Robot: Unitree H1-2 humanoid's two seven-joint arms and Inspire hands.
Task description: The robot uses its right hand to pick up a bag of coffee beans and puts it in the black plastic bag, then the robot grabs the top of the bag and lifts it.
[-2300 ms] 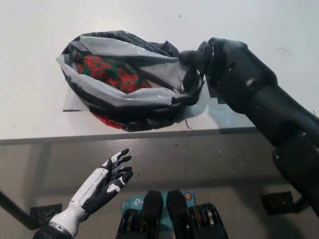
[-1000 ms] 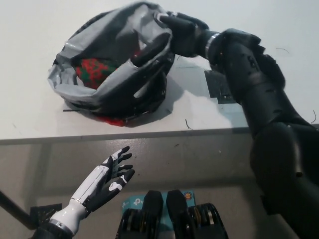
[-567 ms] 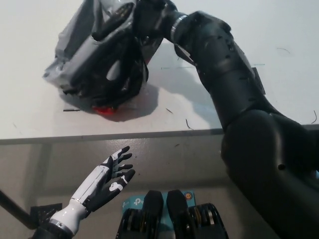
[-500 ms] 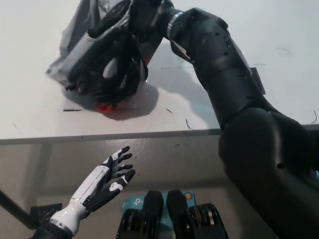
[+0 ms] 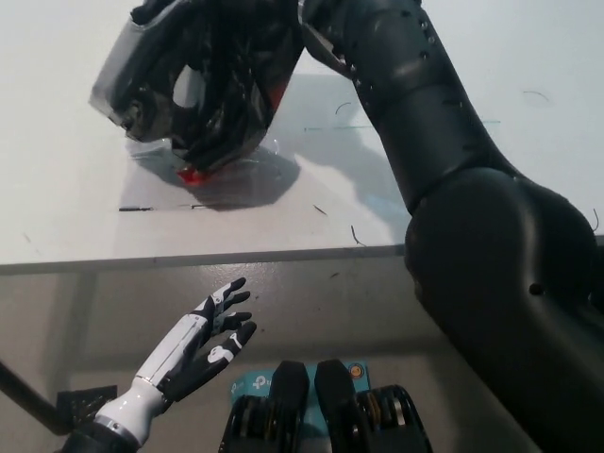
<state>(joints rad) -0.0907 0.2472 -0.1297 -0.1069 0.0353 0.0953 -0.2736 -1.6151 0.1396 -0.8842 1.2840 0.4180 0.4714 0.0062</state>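
The black plastic bag [image 5: 203, 90] hangs bunched and drawn upward at the top left of the head view, above its shadow on the white table [image 5: 75, 222]. A bit of the red coffee bean bag [image 5: 192, 175] shows at its bottom. My black right hand [image 5: 278, 13] is at the top edge, shut on the top of the plastic bag, and its fingers are largely lost against the dark plastic. The right arm [image 5: 415, 123] stretches from the lower right across the table. My white left hand [image 5: 203, 342] rests open below the table's front edge.
The table's front edge [image 5: 283, 257] runs across the middle of the picture, with grey floor below it. Small dark marks and a thin black line [image 5: 137, 209] lie on the tabletop near the bag's shadow.
My right hand has pulled the top of the bag up and to the left, gathering it from a flat open mouth into a hanging bundle. The left hand has stayed still.
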